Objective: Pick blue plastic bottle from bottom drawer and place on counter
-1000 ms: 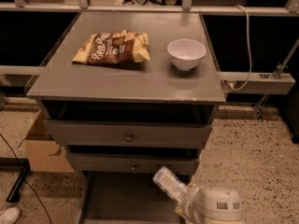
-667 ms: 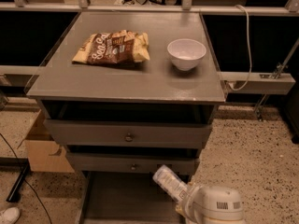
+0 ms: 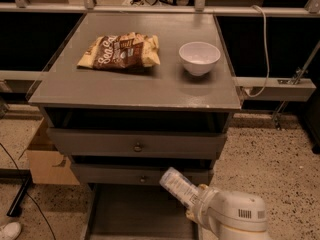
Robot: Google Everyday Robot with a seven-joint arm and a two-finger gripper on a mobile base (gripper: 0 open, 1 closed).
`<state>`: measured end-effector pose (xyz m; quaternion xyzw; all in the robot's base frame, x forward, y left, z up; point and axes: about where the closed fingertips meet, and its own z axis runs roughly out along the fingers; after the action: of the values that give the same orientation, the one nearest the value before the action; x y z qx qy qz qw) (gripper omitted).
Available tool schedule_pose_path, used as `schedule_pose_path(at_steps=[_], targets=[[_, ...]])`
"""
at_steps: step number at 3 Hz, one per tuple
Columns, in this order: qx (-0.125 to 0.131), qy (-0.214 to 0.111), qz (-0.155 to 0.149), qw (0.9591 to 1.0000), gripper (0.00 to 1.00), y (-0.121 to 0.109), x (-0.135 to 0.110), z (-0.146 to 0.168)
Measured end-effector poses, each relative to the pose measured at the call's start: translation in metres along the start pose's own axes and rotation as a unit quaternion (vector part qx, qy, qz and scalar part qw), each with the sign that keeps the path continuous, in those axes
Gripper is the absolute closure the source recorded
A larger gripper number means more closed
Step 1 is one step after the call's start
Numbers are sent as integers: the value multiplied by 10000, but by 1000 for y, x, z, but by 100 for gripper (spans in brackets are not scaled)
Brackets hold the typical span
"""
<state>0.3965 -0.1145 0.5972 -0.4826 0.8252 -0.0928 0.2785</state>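
The blue plastic bottle [image 3: 176,185], pale with a whitish label, hangs tilted above the right side of the open bottom drawer [image 3: 135,211], its free end pointing up and left. My gripper [image 3: 194,203] is shut on the bottle's lower end, at the tip of the white arm housing [image 3: 235,216] in the lower right. The bottle's top end reaches the front of the middle drawer [image 3: 140,175]. The grey counter [image 3: 125,86] lies above, well away from the gripper.
A brown chip bag [image 3: 120,50] and a white bowl [image 3: 199,57] sit on the counter. The two knobbed drawers stand slightly pulled out. A cardboard box [image 3: 47,159] sits on the floor to the left, and a white cable [image 3: 262,44] hangs at the right.
The gripper and the bottle have risen very slightly. Nothing else has moved.
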Motion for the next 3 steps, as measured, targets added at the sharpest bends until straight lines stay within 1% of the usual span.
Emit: schedule_pose_path(at_steps=[1, 2, 3], targets=[[196, -108, -181, 9996, 100, -16, -16, -22], [426, -257, -301, 9983, 100, -36, -32, -43], [459, -244, -300, 9982, 100, -38, -32, -45]])
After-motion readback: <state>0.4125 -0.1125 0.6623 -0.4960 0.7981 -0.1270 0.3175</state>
